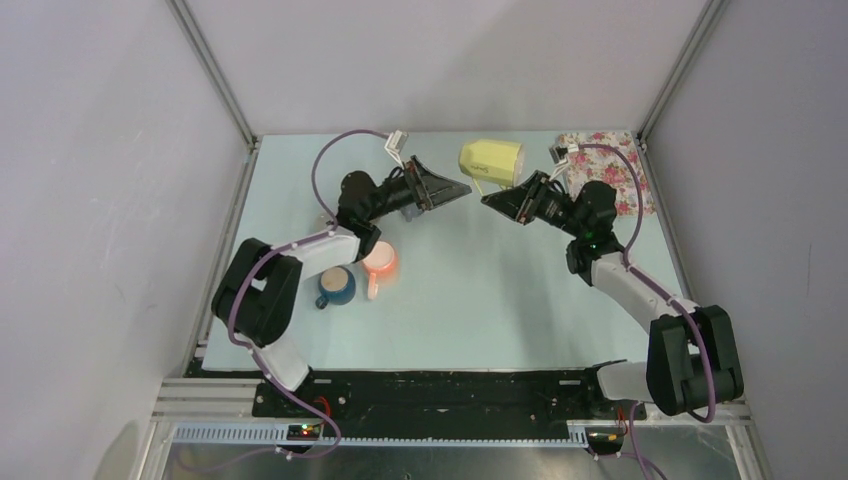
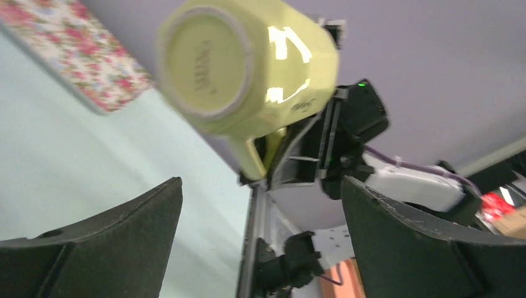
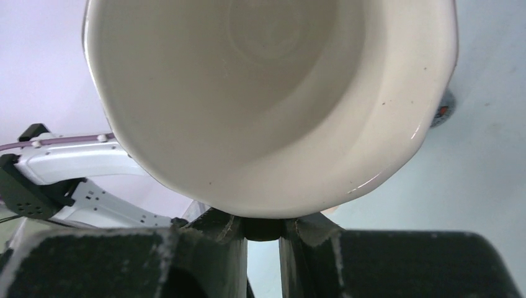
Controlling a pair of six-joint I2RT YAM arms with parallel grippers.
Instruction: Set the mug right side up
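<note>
The pale yellow mug (image 1: 491,160) is held above the table on its side. Its base faces the left wrist view (image 2: 205,59), and its cream inside fills the right wrist view (image 3: 273,93). My right gripper (image 1: 497,204) is shut on the mug's handle (image 2: 255,155), and its fingers (image 3: 211,248) pinch just under the rim. My left gripper (image 1: 452,187) is open and empty, a short way left of the mug and pointing at it. Its fingertips (image 2: 170,192) are wide apart and below the mug, not touching it.
An orange mug (image 1: 380,262) and a dark blue mug (image 1: 337,286) stand upside down on the pale blue table (image 1: 480,300) near the left arm. A floral cloth (image 1: 612,170) lies at the back right and also shows in the left wrist view (image 2: 80,56). Frame posts stand at the back corners.
</note>
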